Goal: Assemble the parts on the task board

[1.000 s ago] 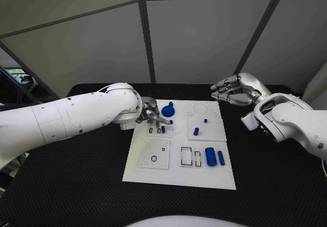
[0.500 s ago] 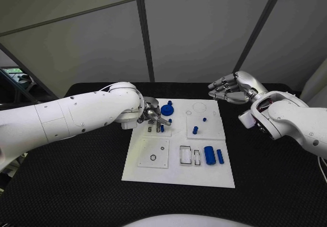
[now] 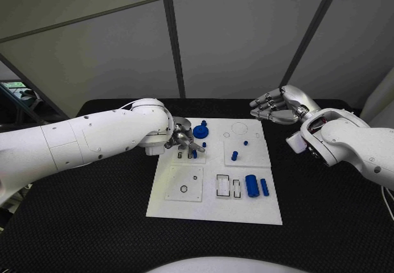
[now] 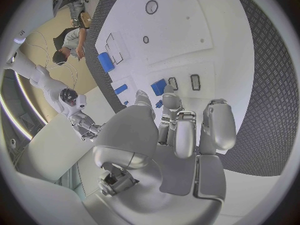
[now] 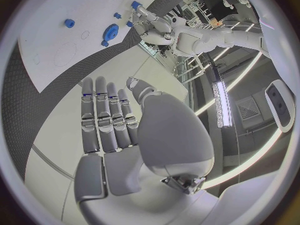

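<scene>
The white task board [image 3: 213, 205] lies in the middle of the black table. My left hand [image 3: 182, 141] is low over its far left part, beside a blue gear [image 3: 200, 132]. Its thumb and fingertips [image 4: 170, 101] hover over a small blue part [image 4: 159, 104] next to a blue block [image 4: 159, 86] and two slots. A blue peg [image 3: 235, 155] and a smaller piece [image 3: 245, 143] stand near the board's middle. A blue cylinder [image 3: 252, 186] and a blue bar [image 3: 264, 185] lie at its right. My right hand [image 3: 275, 107] hovers beyond the board's far right corner, fingers apart, holding nothing.
Recessed outlines mark the board [image 4: 187, 30]: a ring and a hole at the near left, rectangular slots [image 3: 223, 186] in the middle, a circle at the far right. The black table [image 3: 328, 216] spreads round the board. The gear [image 5: 111, 32] and my left hand [image 5: 145, 16] also appear in the right wrist view.
The whole picture has shifted slightly. My right hand has stayed beyond the board's far right corner. My left hand stays over the same spot.
</scene>
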{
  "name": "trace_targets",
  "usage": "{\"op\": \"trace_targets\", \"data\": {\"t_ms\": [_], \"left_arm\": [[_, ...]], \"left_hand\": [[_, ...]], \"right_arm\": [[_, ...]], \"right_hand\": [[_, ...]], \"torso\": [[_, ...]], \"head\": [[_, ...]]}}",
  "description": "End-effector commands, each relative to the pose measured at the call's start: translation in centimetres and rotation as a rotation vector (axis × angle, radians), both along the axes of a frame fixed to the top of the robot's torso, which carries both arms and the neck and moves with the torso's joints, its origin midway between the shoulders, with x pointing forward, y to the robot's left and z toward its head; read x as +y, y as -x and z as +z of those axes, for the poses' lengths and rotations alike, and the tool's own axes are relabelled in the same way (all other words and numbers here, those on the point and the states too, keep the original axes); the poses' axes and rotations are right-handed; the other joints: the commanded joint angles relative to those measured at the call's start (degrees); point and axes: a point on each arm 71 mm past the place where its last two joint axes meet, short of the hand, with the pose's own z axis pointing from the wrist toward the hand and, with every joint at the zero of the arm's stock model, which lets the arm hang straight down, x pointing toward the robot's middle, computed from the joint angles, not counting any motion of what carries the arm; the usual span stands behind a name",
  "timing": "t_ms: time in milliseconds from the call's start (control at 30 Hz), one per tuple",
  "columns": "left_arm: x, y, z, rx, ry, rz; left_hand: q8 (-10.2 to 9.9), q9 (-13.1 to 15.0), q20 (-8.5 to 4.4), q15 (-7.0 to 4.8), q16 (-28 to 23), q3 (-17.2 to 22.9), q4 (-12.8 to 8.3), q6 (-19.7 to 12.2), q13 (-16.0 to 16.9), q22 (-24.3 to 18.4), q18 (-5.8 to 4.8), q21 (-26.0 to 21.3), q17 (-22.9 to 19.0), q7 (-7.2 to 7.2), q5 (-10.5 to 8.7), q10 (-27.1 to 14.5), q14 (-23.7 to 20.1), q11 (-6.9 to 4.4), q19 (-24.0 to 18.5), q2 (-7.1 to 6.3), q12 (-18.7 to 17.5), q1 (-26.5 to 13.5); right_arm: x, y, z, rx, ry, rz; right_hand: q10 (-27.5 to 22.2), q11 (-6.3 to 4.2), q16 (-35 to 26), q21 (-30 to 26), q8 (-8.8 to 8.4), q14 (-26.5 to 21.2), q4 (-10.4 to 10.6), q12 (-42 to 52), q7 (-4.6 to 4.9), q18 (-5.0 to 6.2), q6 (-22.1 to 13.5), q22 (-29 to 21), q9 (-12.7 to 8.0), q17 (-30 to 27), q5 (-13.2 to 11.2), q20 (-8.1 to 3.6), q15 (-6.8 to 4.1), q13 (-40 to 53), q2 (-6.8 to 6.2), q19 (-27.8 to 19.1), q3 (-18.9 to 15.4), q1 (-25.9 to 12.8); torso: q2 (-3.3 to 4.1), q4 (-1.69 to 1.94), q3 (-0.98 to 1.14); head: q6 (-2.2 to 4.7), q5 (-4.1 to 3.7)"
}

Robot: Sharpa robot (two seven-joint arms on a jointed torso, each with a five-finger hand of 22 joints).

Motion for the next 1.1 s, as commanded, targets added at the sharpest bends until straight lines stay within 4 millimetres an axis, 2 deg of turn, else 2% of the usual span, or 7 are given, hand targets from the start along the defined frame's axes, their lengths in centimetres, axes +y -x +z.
{"op": "trace_targets", "data": {"t_ms": [33, 267, 367, 1100], "left_arm": [[-0.09, -0.05, -0.01, 0.009, -0.017, -0.008], [-0.40, -0.16, -0.07, 0.011, -0.014, -0.009], [-0.51, -0.16, -0.10, 0.015, -0.013, -0.011], [-0.49, -0.04, -0.17, 0.026, -0.017, -0.018]], "left_hand": [[0.41, 0.28, 0.10, -0.39, 0.23, 0.08, -0.55, -0.54, -0.01, 0.18, 0.56, 0.37, 13.20, 0.06, -0.01, -0.42, 5.33, -0.03, 0.39, 0.14, -0.07, 0.78], [0.75, 1.16, 0.10, -0.42, 0.47, 1.21, -0.94, -0.80, 0.40, 0.69, 0.49, 0.63, 13.53, 0.02, 0.02, -0.21, 5.45, -0.07, 0.55, 1.33, 0.19, 2.32], [0.85, 1.47, 0.09, -0.43, 0.59, 1.71, -1.18, -0.91, 0.56, 0.95, 0.45, 0.76, 13.69, 0.00, 0.03, -0.12, 5.51, -0.09, 0.64, 1.61, 0.31, 2.92], [1.43, 2.80, 0.04, -0.51, 0.66, 3.52, -2.41, -1.12, 0.86, 1.34, 0.41, 0.92, 13.80, -0.14, 0.04, -0.02, 5.55, -0.21, 0.67, 1.69, 0.44, 5.02]], "right_arm": [[0.19, -0.03, 0.06, 0.003, 0.011, 0.013], [0.26, -0.05, 0.02, 0.007, 0.014, 0.017], [0.25, -0.08, -0.01, 0.009, 0.015, 0.017], [0.19, -0.42, -0.22, 0.020, 0.022, 0.013]], "right_hand": [[0.19, 0.33, -0.37, -0.41, -0.36, 0.35, -0.47, -0.35, 0.45, 0.58, 0.01, -0.08, 0.00, -0.07, 0.31, -0.12, 0.17, -0.09, 0.07, 0.46, -0.04, -0.06], [0.17, 0.36, -0.53, -0.59, -0.36, 0.30, -0.49, -0.40, 0.45, 0.57, 0.05, -0.20, 0.00, -0.18, 0.36, -0.10, 0.22, -0.22, 0.15, 0.46, -0.02, -0.04], [0.16, 0.37, -0.60, -0.67, -0.37, 0.28, -0.50, -0.42, 0.46, 0.56, 0.06, -0.25, 0.00, -0.22, 0.36, -0.09, 0.24, -0.28, 0.16, 0.45, -0.03, -0.05], [0.03, 0.47, -1.03, -1.18, -0.51, 0.15, -0.51, -0.58, 0.55, 0.53, -0.07, -0.57, -0.04, -0.48, 0.44, 0.01, 0.36, -0.62, 0.19, 0.42, -0.08, -0.14]], "torso": [[0.00, 0.00, 0.05], [0.00, -0.05, -0.03], [-0.03, -0.01, 0.01], [-0.02, 0.07, -0.01]], "head": [[-0.12, 0.05], [-0.31, 0.04], [-0.44, 0.04], [-0.60, -0.01]]}}
